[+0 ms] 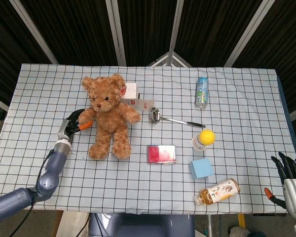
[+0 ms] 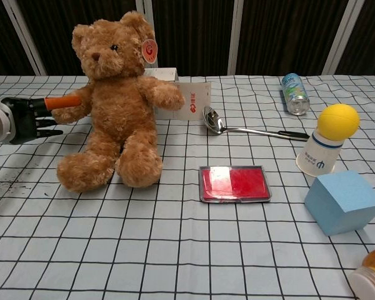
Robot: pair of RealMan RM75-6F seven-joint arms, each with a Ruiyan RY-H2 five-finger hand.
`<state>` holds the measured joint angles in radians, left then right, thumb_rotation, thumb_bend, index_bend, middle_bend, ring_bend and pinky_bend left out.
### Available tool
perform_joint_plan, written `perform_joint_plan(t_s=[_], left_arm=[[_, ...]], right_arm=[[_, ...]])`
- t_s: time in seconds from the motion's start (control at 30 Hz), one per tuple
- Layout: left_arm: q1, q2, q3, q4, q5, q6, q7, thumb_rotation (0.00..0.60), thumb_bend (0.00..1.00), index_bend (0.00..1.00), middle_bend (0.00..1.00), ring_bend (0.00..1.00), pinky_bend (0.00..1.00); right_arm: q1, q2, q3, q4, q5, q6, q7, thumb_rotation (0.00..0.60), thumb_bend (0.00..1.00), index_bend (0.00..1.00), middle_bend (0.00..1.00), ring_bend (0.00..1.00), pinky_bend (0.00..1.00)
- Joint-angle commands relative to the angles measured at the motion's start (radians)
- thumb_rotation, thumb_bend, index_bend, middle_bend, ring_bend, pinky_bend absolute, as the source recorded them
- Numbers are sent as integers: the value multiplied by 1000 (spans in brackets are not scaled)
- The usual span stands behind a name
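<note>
At the near right edge of the surface (image 1: 246, 98), the right hand (image 1: 292, 180) hangs off the cloth, fingers up & apart, holding nothing. Near it lies a tea bottle (image 1: 218, 191) on its side, amber liquid inside, cap end toward the near-left. Next back: blue cube (image 1: 202, 168), red ink pad lying flat in its case, red surface visible. A paper cup (image 1: 198, 143) stands inverted w/ a yellow ball (image 1: 206, 137) resting on its base. Mid-left, the left arm reaches in from the near-left corner; left hand (image 1: 75, 124) is level w/ the teddy bear (image 1: 108, 115), fingers spread, orange-tipped thumb touching the bear's arm, no grip closed on it. Further back: ladle (image 1: 172, 118), white box (image 1: 136, 97) behind the bear, can (image 1: 202, 92) lying on its side.
</note>
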<state>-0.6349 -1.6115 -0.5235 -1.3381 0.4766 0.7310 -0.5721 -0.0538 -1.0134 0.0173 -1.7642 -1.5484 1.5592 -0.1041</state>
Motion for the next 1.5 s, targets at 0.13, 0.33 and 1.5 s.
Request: perform_joint_plan(t_s=[0.13, 0.33, 1.5], left_arm=[[-29, -38, -15, 39, -10, -8, 12, 600, 237, 236, 186, 0, 0], [-31, -64, -9, 62, -24, 11, 31, 600, 238, 248, 246, 0, 0], [-40, -124, -67, 117, -83, 95, 111, 600, 663, 527, 443, 25, 0]], right_arm=[[0, 2, -1, 0, 1, -1, 2, 600, 217, 117, 62, 75, 0], [-1, 3, -1, 0, 0, 2, 5, 600, 218, 117, 62, 75, 0], [2, 0, -3, -10, 12, -7, -9, 600, 218, 117, 61, 75, 0]])
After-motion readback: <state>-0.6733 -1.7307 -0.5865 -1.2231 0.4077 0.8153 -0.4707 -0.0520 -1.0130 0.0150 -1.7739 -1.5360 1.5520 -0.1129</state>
